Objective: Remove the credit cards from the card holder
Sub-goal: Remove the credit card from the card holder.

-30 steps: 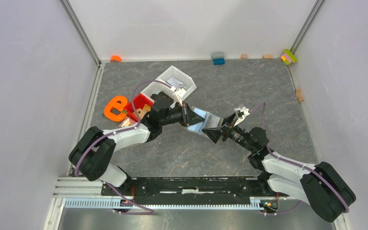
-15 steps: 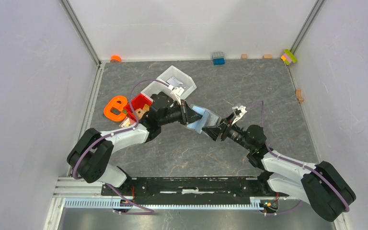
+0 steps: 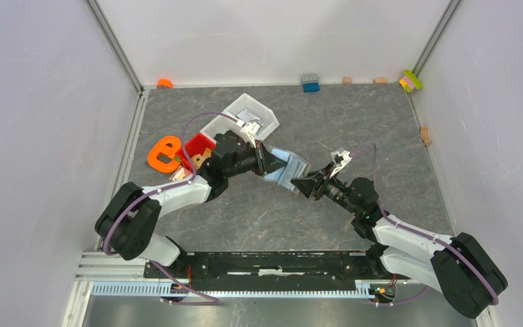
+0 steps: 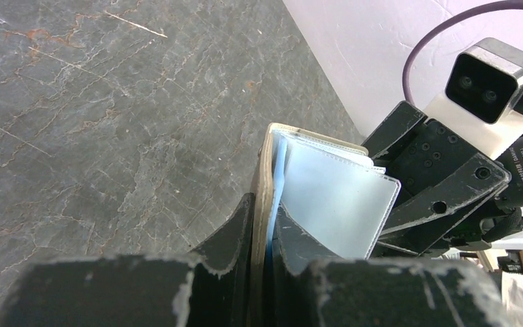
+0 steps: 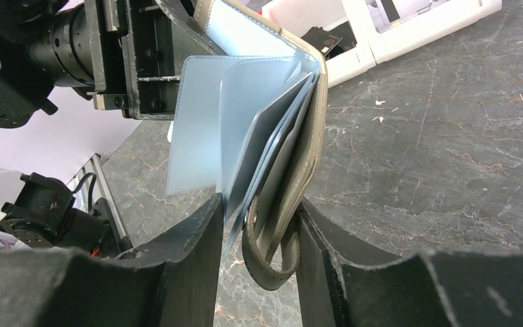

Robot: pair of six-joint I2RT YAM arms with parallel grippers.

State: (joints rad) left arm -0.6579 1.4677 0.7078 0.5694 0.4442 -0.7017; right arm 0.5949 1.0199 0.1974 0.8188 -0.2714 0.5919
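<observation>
Sitting between the right gripper [image 5: 257, 208] fingers: the card holder [image 5: 317, 129].

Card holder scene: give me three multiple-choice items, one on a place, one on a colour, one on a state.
1. Where is the card holder? A flat on the table; B raised, between the left gripper and the right gripper; C under an arm's base.
2. What colour is the bin next to the white bin? A green; B yellow; C red.
3. The left gripper is: A shut on the card holder; B wide open; C out of view.
Answers: B, both wrist views show it between their fingers; C, the red bin sits beside the white one; A, its fingers pinch one flap.
</observation>
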